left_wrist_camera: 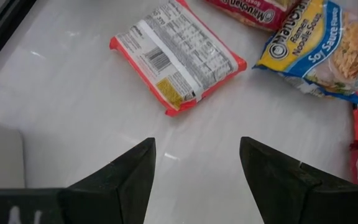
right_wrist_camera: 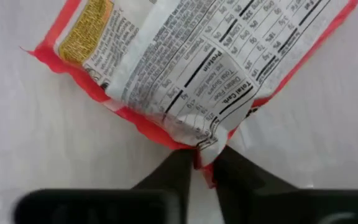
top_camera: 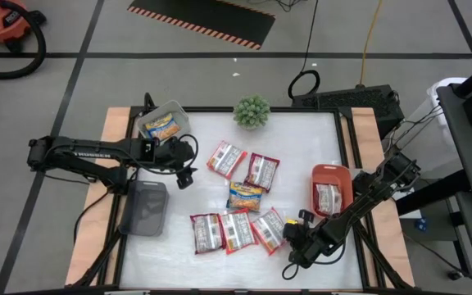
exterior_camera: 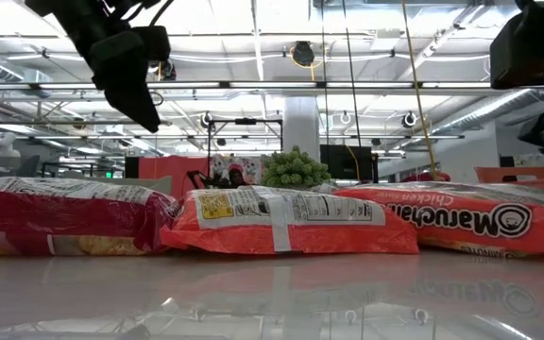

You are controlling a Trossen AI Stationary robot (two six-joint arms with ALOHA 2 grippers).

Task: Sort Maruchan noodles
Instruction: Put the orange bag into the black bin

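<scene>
The landmark here is the small green potted plant [top_camera: 251, 111] at the far edge of the white surface [top_camera: 301, 156]; everything else is placed from it. Towards the near edge from the plant lie the shiny plastic noodle packets; two red-and-white ones [top_camera: 226, 159] sit just below it, a yellow-and-blue soy sauce packet [top_camera: 245, 197] lies nearer still, and a row of three red-and-white packets runs along the near side. The right claw [right_wrist_camera: 204, 163], well to the near right of the plant, is pressed together on the corner of the rightmost red-and-white packet [top_camera: 270, 230] of that row; the wrist view shows the crinkled corner pinched between the two dark fingers, the packet lying back side up with its nutrition print showing. The orange bin [top_camera: 332, 190], to the right of the plant and nearer, already holds one red-and-white packet; the pale bin [top_camera: 162, 124] to the plant's left holds a yellow one; a dark grey bin [top_camera: 144, 206] sits nearer on the left side.

The left claw [left_wrist_camera: 197, 168] hangs spread and empty to the left of the plant, over bare surface beside a red-and-white packet.

The step in hand looks like the grasp of one red packet; the next move likely calls for a lift clear of its neighbour, a carry left to the middle, towards the left claw, and a release; the thin corner hold could slip.
</scene>
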